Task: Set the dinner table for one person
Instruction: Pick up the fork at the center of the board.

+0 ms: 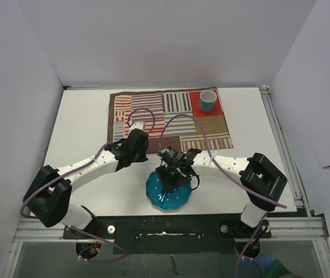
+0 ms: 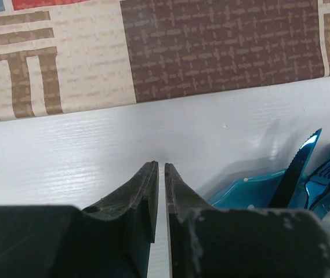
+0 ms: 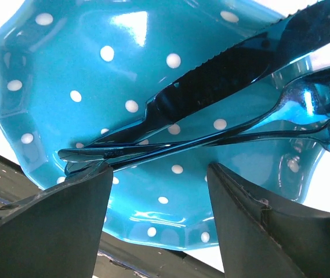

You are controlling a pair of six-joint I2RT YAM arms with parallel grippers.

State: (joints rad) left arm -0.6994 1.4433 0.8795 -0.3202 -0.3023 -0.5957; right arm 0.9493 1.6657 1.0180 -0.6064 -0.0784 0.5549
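Right gripper (image 3: pixel 158 174) is spread wide over the blue dotted plate (image 3: pixel 66 69), knife (image 3: pixel 222 75) and fork (image 3: pixel 304 98), gripping nothing. Left gripper (image 2: pixel 160 168) is nearly closed, empty.

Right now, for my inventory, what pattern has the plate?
Teal plate, white dots; right wrist view.

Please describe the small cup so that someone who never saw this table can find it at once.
On the large white tabletop lies a striped red-brown-blue patchwork cloth mat. The small teal cup stands upright on the mat's far right corner. It is the only dish on the mat.
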